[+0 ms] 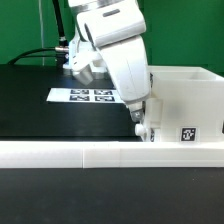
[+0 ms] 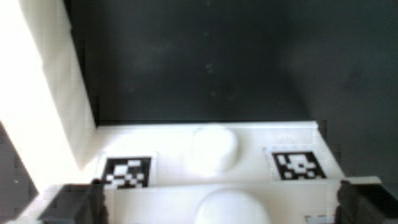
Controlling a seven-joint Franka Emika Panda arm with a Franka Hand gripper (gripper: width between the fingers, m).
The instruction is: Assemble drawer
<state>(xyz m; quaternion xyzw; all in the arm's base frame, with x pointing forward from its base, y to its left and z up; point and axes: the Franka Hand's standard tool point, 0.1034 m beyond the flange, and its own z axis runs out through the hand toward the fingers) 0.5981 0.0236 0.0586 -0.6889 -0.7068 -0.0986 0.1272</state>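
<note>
White plastic drawer casing (image 1: 190, 105) beside flat white marker board (image 1: 88, 96), long low white rail (image 1: 110, 152) in front, gripper (image 1: 141, 128) jaws spread, holding nothing.

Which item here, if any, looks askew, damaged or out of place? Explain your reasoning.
Nothing stands out. The white drawer part sits square against the long white rail, the marker board lies flat on the black table, and the open gripper hangs over the part, holding nothing.
</note>
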